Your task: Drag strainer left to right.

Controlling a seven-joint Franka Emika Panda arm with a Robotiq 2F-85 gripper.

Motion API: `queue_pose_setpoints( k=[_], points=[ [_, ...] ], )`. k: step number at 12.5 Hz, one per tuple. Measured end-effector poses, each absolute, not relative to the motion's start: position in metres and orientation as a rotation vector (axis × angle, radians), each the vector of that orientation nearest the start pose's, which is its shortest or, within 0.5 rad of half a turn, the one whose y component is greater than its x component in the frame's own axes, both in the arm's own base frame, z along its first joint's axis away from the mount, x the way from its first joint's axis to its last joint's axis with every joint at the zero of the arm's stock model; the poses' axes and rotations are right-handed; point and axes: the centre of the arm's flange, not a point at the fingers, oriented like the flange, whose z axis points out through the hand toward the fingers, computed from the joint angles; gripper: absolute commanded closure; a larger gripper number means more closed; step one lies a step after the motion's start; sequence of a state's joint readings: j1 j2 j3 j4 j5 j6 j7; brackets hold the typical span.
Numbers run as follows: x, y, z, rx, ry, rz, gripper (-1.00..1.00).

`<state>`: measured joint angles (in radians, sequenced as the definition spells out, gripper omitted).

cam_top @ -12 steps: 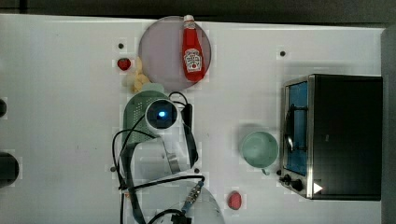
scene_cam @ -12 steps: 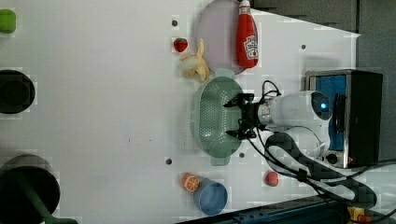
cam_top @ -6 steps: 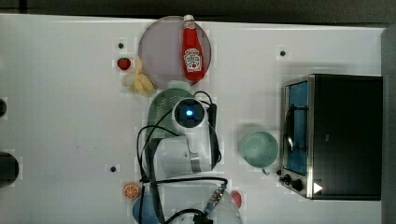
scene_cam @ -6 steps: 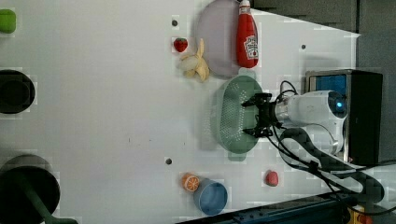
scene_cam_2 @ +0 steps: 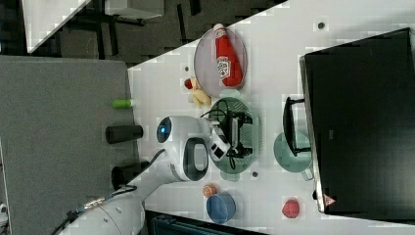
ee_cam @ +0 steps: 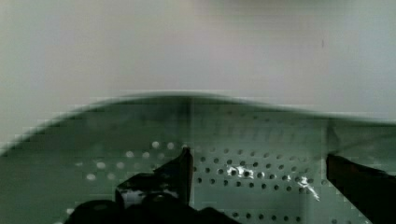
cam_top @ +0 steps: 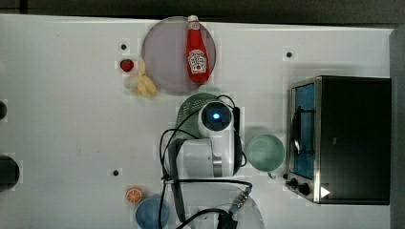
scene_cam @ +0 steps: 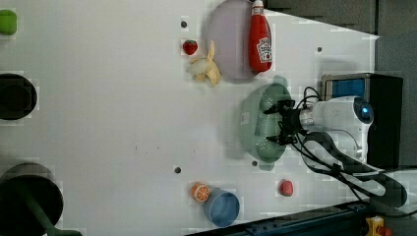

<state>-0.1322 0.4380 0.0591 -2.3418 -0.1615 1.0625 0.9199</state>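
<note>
Dragged further toward the top view's right since half a second ago, with the strainer [scene_cam: 261, 123] now just below the plate [scene_cam: 229, 42] and beside the cup [cam_top: 265, 152], short of the toaster oven [cam_top: 341, 138]. Pushed along by the gripper [scene_cam: 278, 121], fingers spread inside the perforated bowl. Well advanced, apparently; little room left before the cup.
</note>
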Motion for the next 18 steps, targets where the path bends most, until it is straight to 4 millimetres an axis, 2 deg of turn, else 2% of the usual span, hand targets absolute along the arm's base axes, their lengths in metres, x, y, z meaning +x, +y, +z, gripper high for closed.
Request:
queue_pose_setpoints(
  k=[2,5,7,9,12,13,15,17,18],
  points=[
    [0.493,-0.053,0.140,-2.250,2.390,0.083,-1.00],
    [0.486,-0.079,0.137,-2.245,2.429,0.086,-1.00],
    [0.488,-0.092,0.139,-2.183,2.470,0.079,-1.00],
    [0.486,-0.092,0.138,-2.246,2.417,0.095,-1.00],
    [0.483,-0.086,0.141,-2.445,2.205,0.111,-1.00],
    [0.482,-0.079,0.147,-2.499,2.148,0.137,-1.00],
    [0.483,-0.057,0.174,-2.616,2.048,0.196,-1.00],
    [0.491,-0.041,0.231,-2.673,1.985,0.143,-1.00],
    [0.498,-0.036,0.272,-2.693,1.968,0.110,-1.00]
  ],
)
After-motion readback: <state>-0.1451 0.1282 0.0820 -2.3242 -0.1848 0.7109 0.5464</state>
